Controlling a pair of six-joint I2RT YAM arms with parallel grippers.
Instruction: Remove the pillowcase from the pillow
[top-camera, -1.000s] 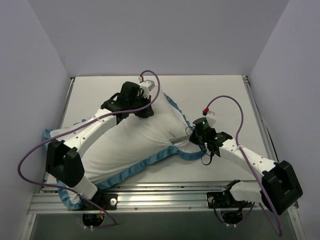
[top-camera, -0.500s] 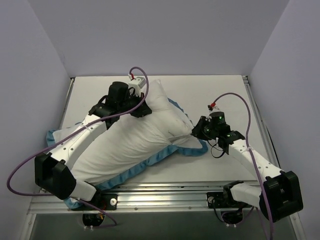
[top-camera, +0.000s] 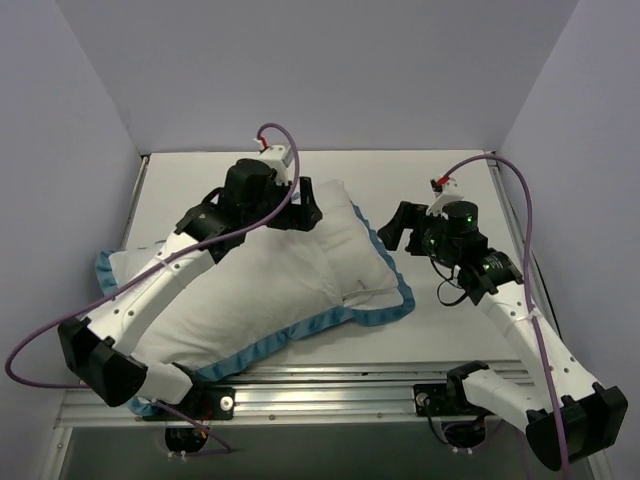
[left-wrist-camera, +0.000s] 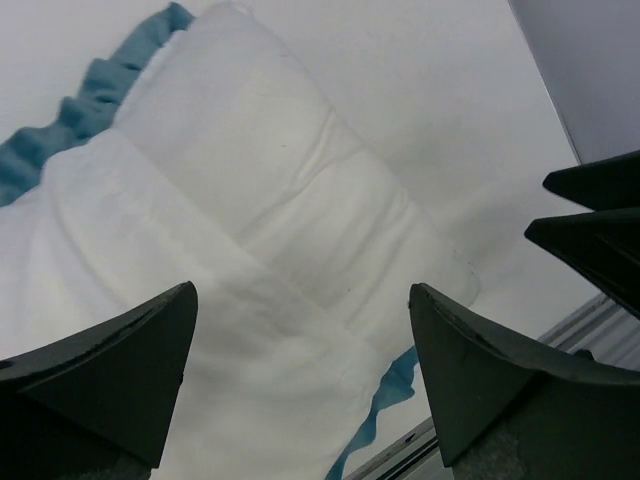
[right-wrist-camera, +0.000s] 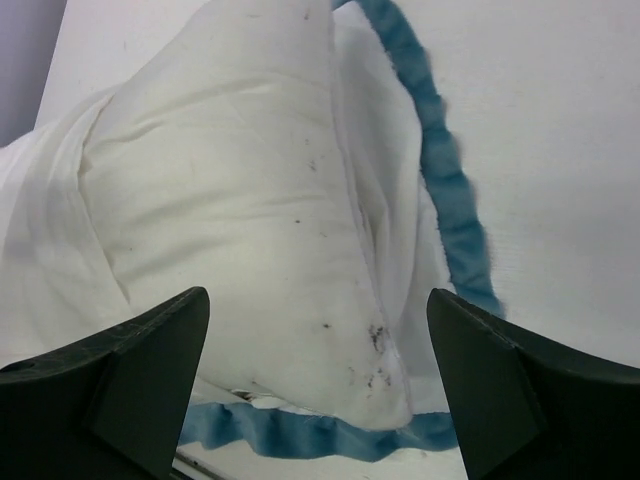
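The pillow (top-camera: 335, 245) lies diagonally on the table, plump and plain white. The pillowcase (top-camera: 205, 305) covers its lower left part, white side out, and its teal ruffle (top-camera: 290, 332) trails along the front and right edges. My left gripper (top-camera: 305, 214) hovers open over the pillow's far end with nothing between its fingers. In the left wrist view (left-wrist-camera: 300, 385) a fabric edge crosses the pillow (left-wrist-camera: 270, 160). My right gripper (top-camera: 392, 228) hangs open just right of the pillow's right side, apart from it. Its wrist view (right-wrist-camera: 315, 385) looks down on the stained pillow corner (right-wrist-camera: 250, 200) and the ruffle (right-wrist-camera: 445, 180).
White table (top-camera: 441, 161) enclosed by pale walls on the left, back and right. A metal rail (top-camera: 330, 385) runs along the near edge by the arm bases. The left arm stretches over the pillow's left half. Purple cables loop off both arms.
Both grippers have opened and let go of the fabric. The right gripper has risen. The pillow's raised end has dropped and settled flatter.
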